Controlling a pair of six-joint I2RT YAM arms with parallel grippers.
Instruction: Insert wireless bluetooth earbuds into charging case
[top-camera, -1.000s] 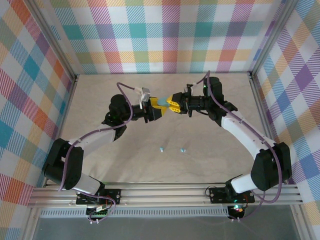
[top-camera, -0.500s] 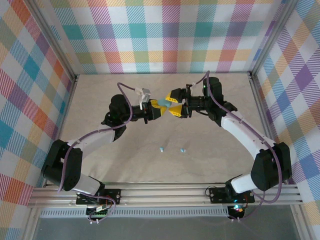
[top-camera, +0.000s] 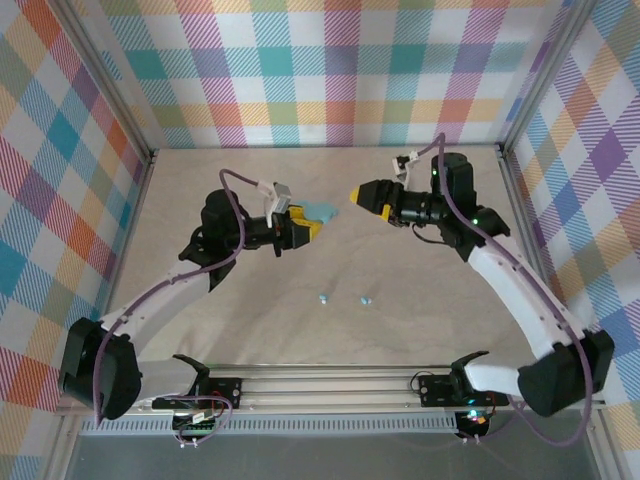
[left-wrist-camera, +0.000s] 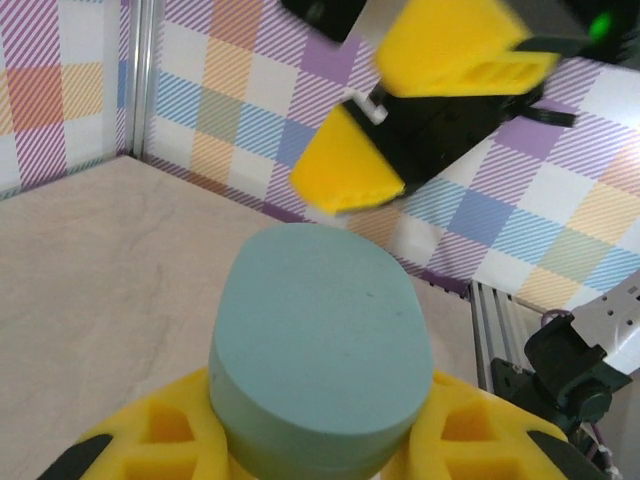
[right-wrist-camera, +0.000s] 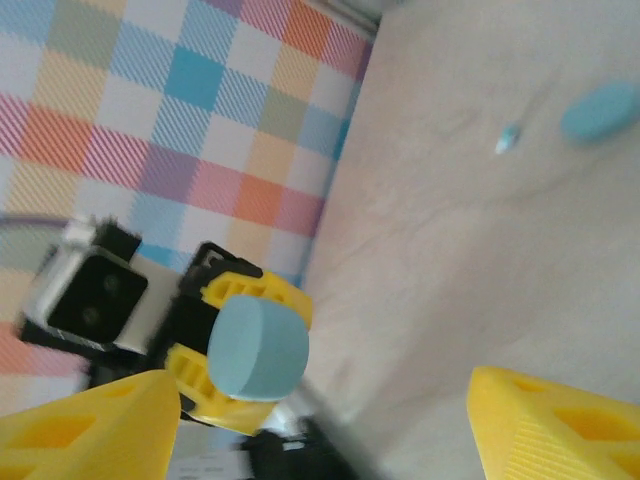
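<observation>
Bench (top-camera: 200, 320) pale beige, mottled. Two earbuds (top-camera: 322, 297) lie on it side by side, apart, well short of both hands, on base side. Left hand (top-camera: 307, 226) clenched on teal oval charging case (top-camera: 323, 210); case juts forward out of grip, looks closed, inside hidden. Right hand (top-camera: 359, 194) released, jaws wide, facing case, near but apart. Pastel plaid walls (top-camera: 330, 70) behind and at sides.

Case (top-camera: 323, 210) in left end effector (top-camera: 308, 225), right end effector (top-camera: 356, 194) opposite, earbuds (top-camera: 322, 297) on table (top-camera: 260, 320) nearer
</observation>
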